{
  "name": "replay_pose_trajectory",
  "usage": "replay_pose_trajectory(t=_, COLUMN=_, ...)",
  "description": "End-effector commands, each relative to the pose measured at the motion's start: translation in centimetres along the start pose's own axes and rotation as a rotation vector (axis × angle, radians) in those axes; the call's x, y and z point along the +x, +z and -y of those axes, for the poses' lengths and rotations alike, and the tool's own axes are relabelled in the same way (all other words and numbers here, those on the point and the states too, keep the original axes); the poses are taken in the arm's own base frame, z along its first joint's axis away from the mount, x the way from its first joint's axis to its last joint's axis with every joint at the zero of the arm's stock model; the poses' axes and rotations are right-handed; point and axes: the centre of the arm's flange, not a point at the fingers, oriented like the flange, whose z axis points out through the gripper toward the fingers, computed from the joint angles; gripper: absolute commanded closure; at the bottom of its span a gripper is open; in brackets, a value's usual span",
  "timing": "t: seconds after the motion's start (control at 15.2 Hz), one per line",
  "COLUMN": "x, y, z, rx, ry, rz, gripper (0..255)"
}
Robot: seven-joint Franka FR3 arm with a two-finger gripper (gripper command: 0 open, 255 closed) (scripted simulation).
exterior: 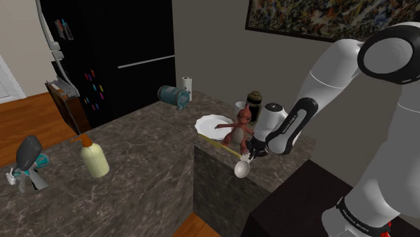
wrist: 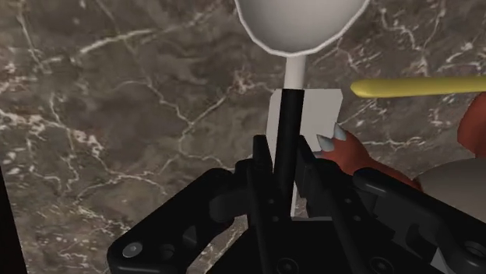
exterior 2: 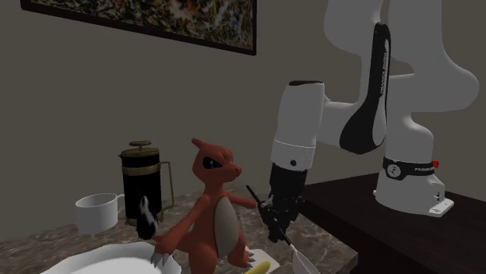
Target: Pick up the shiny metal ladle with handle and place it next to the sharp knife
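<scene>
The ladle (exterior: 242,167) hangs right of centre in the shoulder view, at the near edge of the dark marbled counter (exterior: 134,175). Its long axis runs steeply. The pale round bowl is the low end, pointing toward the bottom of the frame, and the handle rises up and to the right into the gripper (exterior: 254,149). In the second exterior view the thin black handle slants from mid-frame down to the right, and the ladle (exterior 2: 299,261) ends with its bowl at the bottom edge. From the wrist, the ladle (wrist: 300,23) points straight away from the hand, with the bowl farthest out, then a white neck, then the black handle.

The gripper (wrist: 282,156) has its 2 fingers drawn almost together, 1 on each side of the black handle, clasping it. Whether the bowl touches the stone cannot be told.

The knife (wrist: 420,86), with a yellow handle and a flat white blade, lies on the counter just beyond the fingers, its blade passing under the ladle's handle. An orange dragon figure (exterior: 239,128) stands just beside the gripper.
</scene>
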Motion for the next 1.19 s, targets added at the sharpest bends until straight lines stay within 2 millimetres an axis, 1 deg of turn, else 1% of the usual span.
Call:
replay_pose_trajectory(t=0.0, x=-0.4, y=1.2, z=-0.1, rx=-0.002, ry=-0.006, rz=0.001, gripper=255)
replay_pose_trajectory(t=0.33, x=-0.7, y=3.6, z=-0.4, rx=-0.002, ry=-0.006, rz=0.001, gripper=255)
replay_pose_trajectory(t=0.79, x=-0.7, y=3.6, z=-0.4, rx=-0.002, ry=-0.006, rz=0.001, gripper=255)
replay_pose_trajectory(t=0.86, x=-0.7, y=3.6, z=-0.4, rx=-0.002, ry=-0.006, rz=0.001, gripper=0)
replay_pose_trajectory(t=1.12, x=-0.7, y=3.6, z=-0.4, rx=-0.002, ry=-0.006, rz=0.001, gripper=0)
